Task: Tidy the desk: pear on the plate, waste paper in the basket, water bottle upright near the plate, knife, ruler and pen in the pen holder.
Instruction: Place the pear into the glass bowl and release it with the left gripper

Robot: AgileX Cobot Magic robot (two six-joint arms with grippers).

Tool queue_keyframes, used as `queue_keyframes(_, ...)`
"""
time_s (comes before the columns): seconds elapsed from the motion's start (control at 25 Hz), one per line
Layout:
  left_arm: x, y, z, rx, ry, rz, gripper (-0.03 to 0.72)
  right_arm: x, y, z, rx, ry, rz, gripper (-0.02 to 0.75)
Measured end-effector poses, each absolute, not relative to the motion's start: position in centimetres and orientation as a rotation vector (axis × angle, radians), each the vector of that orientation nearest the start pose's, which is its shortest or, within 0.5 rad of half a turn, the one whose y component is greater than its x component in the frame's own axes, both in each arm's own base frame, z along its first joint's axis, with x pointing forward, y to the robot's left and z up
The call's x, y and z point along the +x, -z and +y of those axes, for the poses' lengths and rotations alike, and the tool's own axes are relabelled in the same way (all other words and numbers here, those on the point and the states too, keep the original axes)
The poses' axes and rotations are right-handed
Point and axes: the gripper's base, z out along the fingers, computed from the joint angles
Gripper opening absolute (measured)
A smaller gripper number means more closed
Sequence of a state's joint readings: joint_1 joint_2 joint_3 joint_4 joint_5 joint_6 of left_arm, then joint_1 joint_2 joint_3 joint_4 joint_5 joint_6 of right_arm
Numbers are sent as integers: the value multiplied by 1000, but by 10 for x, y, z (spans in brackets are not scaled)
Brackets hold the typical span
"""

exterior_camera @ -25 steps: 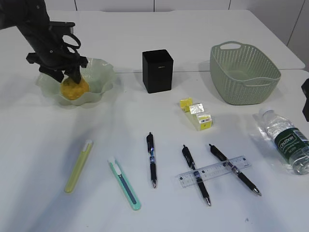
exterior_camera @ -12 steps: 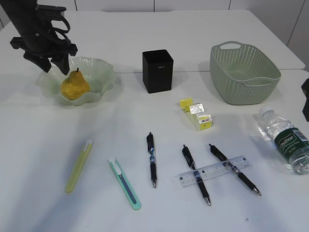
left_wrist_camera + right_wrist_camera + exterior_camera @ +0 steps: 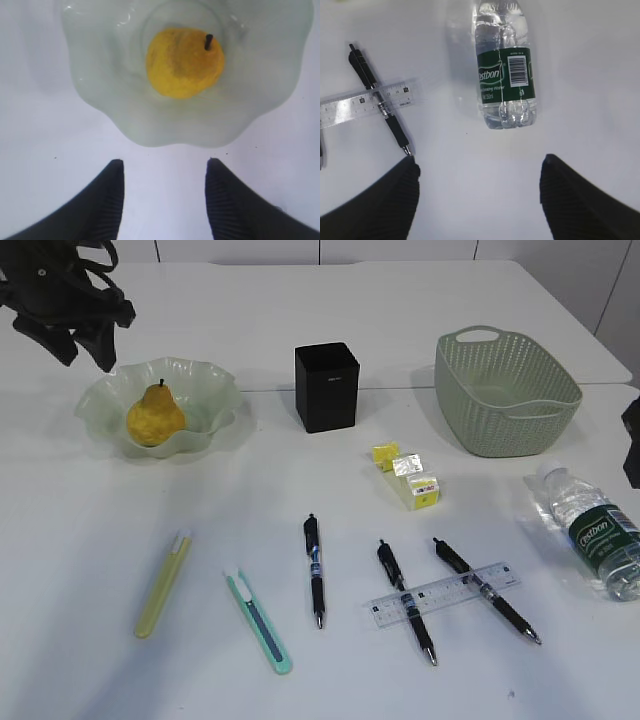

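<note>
The yellow pear stands alone in the pale green plate. My left gripper hangs open above and behind the plate's left rim; in the left wrist view the pear lies well beyond its empty gripper. The water bottle lies on its side at the right. My right gripper is open above the desk, short of the bottle. The clear ruler lies across two pens, with a third pen to their left. A teal knife lies at the front.
The black pen holder stands mid-desk and the green basket at the back right. Yellow and white waste paper lies between them, nearer the front. A yellow-green cutter lies at the front left.
My left gripper has let go of the pear and risen up and to the left, away from the plate. The pear stays in the plate. The right arm is still.
</note>
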State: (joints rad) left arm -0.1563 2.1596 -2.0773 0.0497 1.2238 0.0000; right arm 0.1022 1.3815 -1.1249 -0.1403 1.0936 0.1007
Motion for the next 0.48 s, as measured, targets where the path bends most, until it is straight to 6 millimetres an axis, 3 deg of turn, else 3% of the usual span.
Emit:
queue_keyframes(0.2, 457, -298, -67, 226, -39, 2740, 283, 263, -301, 18, -53, 107, 2823, 557)
queue_keyframes(0.48, 432, -353, -60, 134, -56, 2624, 251, 263, -301, 18, -52, 102, 2822, 557)
